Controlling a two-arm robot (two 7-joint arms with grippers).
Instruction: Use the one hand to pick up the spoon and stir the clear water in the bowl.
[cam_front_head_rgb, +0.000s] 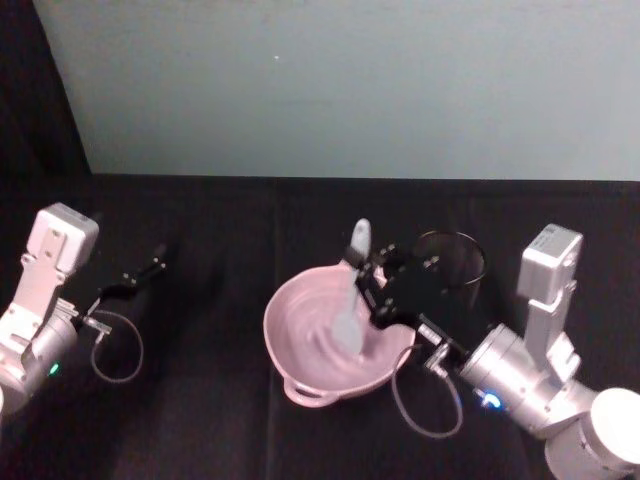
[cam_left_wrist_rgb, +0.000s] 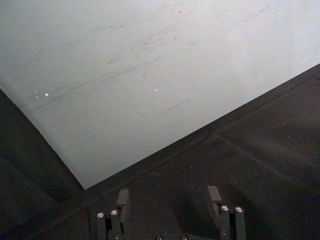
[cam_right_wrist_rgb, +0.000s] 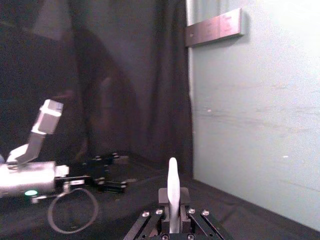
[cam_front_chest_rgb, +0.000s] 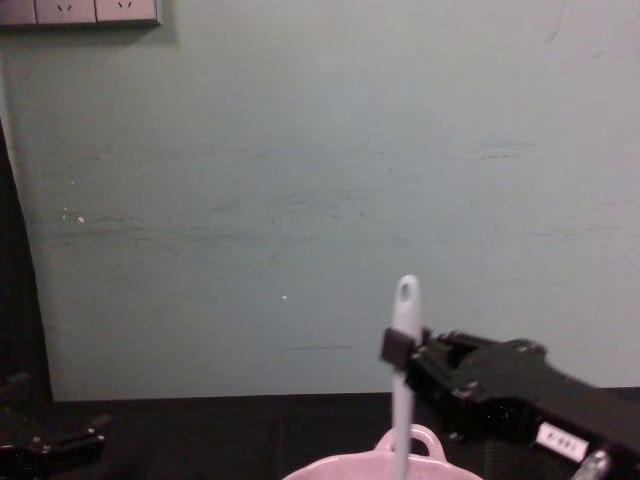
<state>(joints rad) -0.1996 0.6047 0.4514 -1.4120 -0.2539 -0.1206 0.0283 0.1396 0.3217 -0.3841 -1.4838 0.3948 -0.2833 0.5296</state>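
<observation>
Pale pink and wide, the bowl (cam_front_head_rgb: 300, 375) sits just below and left of the right gripper (cam_front_head_rgb: 370, 278), a loop handle on its near rim. We see the gripper's fingers clamped on the white spoon (cam_front_head_rgb: 351, 300) at mid-handle. The spoon stands nearly upright, paddle head down inside the bowl, holed end rising above the fingers. Just behind the gripper stands a black mesh cup (cam_front_head_rgb: 455, 262). Well off to its left, the left gripper (cam_front_head_rgb: 148, 268) hangs over the dark cloth (cam_front_head_rgb: 220, 400), fingers spread on nothing.
</observation>
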